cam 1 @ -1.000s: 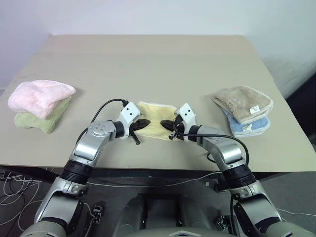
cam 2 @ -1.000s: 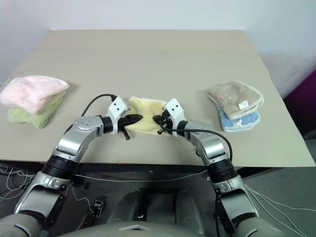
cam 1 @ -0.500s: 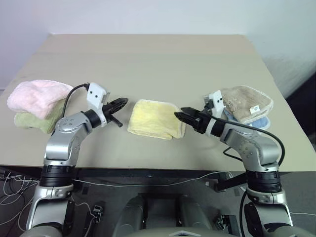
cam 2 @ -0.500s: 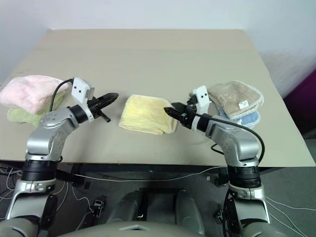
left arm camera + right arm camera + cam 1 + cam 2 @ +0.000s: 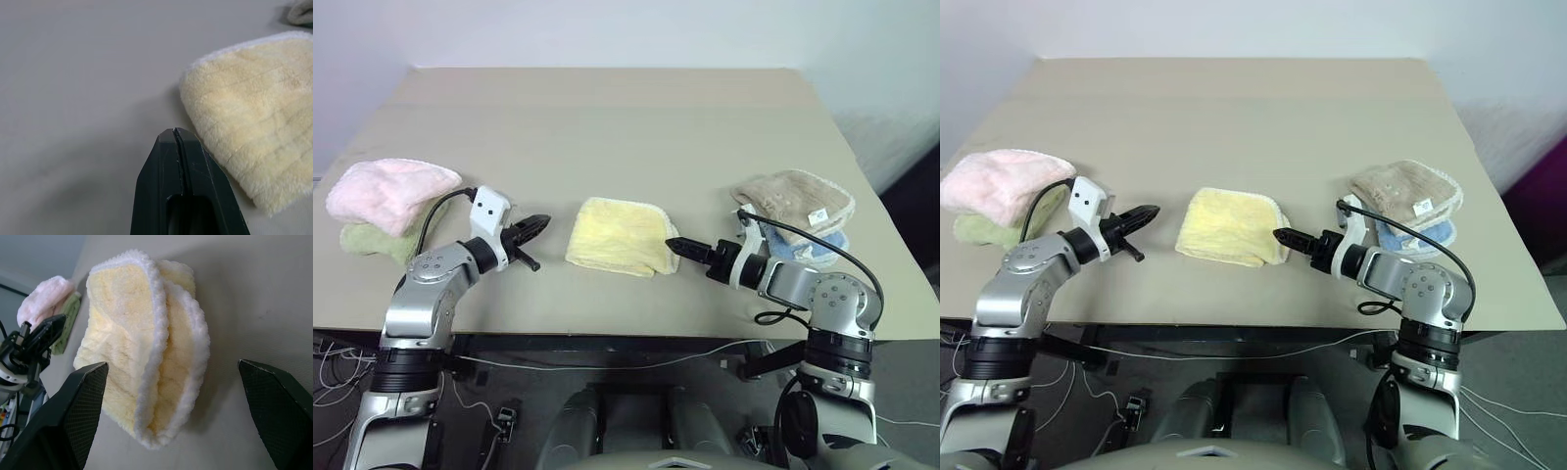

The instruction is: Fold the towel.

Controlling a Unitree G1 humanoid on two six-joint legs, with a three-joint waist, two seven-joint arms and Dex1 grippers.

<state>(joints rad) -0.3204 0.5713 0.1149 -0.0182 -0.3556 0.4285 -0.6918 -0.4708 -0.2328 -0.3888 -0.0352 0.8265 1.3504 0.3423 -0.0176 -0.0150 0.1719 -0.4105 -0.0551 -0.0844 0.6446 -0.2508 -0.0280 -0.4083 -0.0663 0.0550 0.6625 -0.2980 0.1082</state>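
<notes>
The pale yellow towel (image 5: 617, 235) lies folded near the table's front edge, between my two grippers, its white-edged layers stacked on the side facing the right gripper (image 5: 146, 357). My left gripper (image 5: 540, 223) hovers a short way to the towel's left, pointing at it, shut with nothing in it; in the left wrist view its fingers (image 5: 174, 147) are pressed together beside the towel (image 5: 249, 122). My right gripper (image 5: 674, 244) sits just off the towel's right edge, pointing at it. Its fingers (image 5: 78, 401) stand wide open and hold nothing.
A pink fluffy towel (image 5: 386, 191) lies on a green one (image 5: 396, 243) at the table's left edge. A beige towel (image 5: 793, 204) rests on a blue one (image 5: 808, 253) at the right. The table (image 5: 607, 127) stretches bare behind the yellow towel.
Both grippers have drawn back from the towel, the left one leftward and the right one rightward. The right gripper has rolled and opened. The towel stays folded on the table.
</notes>
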